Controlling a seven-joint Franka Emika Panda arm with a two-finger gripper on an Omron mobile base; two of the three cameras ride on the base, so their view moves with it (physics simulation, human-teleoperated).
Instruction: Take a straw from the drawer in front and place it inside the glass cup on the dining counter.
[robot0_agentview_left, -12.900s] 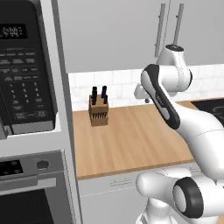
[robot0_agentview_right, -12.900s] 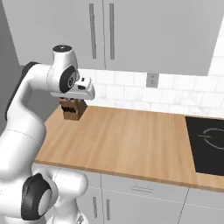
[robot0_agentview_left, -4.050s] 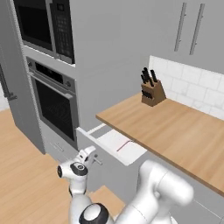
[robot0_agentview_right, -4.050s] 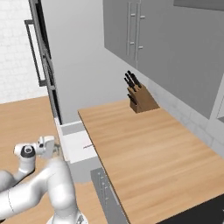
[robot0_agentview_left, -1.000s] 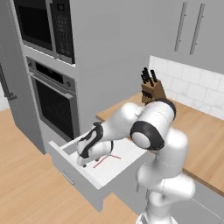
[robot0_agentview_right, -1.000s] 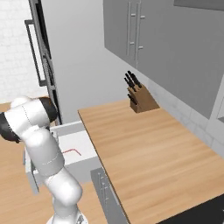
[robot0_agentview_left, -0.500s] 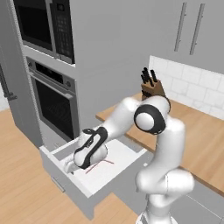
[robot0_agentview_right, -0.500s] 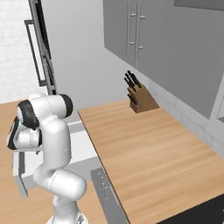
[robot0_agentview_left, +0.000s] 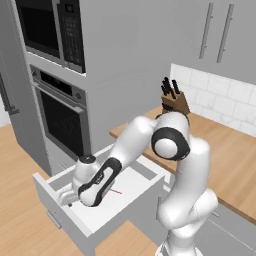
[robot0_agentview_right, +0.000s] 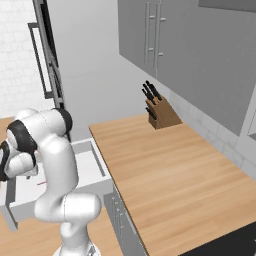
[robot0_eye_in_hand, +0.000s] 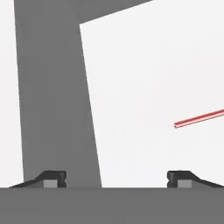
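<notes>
Inside the pulled-out drawer (robot0_agentview_left: 131, 199), we are reaching down with the gripper (robot0_eye_in_hand: 116, 177), its two dark tips standing wide apart and grasping nothing. Seen from the hand, the red straw (robot0_eye_in_hand: 199, 118) is lying flat on the white drawer floor, up and to the right of the right-hand tip and well clear of the space between the tips; a grey drawer wall is running up the picture on the left. From the left base view a short red length of the straw (robot0_agentview_left: 115, 190) is showing just beside the forearm, while the right base view is catching another bit of it (robot0_agentview_right: 42, 183) next to the arm. We are judging the step in hand to be the pick-up, and to do it well we are needing to slide the hand sideways until the straw is crossing the middle of the gap, with the tips set across its length rather than along it. Because the straw is so thin and is lying flat, we are wanting to go right down to the floor before closing, then close gently and lift straight. The wood counter (robot0_agentview_right: 165, 170) with the knife block (robot0_agentview_right: 159, 113) is waiting behind.
</notes>
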